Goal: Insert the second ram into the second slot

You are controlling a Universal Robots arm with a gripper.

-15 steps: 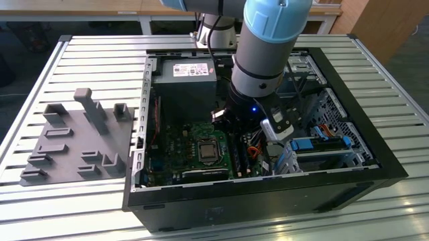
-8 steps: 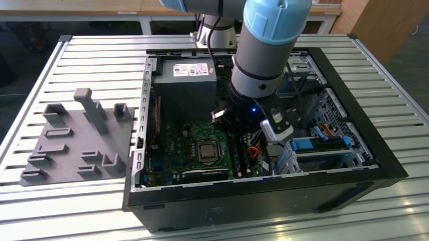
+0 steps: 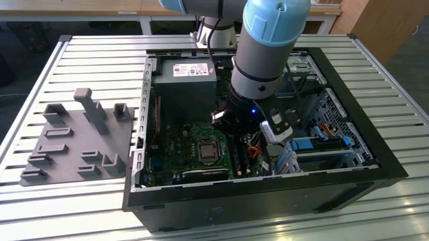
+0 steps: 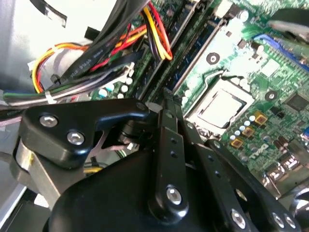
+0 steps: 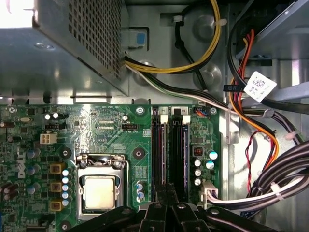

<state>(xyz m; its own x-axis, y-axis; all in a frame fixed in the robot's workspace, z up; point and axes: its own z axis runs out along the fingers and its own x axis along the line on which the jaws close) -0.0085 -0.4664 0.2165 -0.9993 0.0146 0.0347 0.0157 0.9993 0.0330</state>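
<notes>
Your gripper (image 5: 166, 193) has its fingers pressed together, pinching nothing, right over the second ram (image 5: 184, 145), which seems to stand edge-up in its slot, long axis running straight away from the fingertips toward the power supply (image 5: 72, 43).

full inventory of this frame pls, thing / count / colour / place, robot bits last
Open black desktop computer case: 1, black, lying on the slatted metal table.
Slatted metal table: 1, silver, under everything.
Grey moulded fixture tray: 1, grey, on the table at the exterior view's left of the case.
Green motherboard: 1, green, on the case floor.
Silver processor in its socket: 1, silver, on the motherboard.
Black memory slots: a row, count unclear, black, beside the processor.
Grey power supply box: 1, grey, far end of the case.
Bundled cables: many; yellow, orange, red, black, white; beside the motherboard.
Second ram: cannot make it out.
Robot arm: 1, grey and pale blue, reaching into the case.
Gripper: 1, black, over the memory slots.
</notes>
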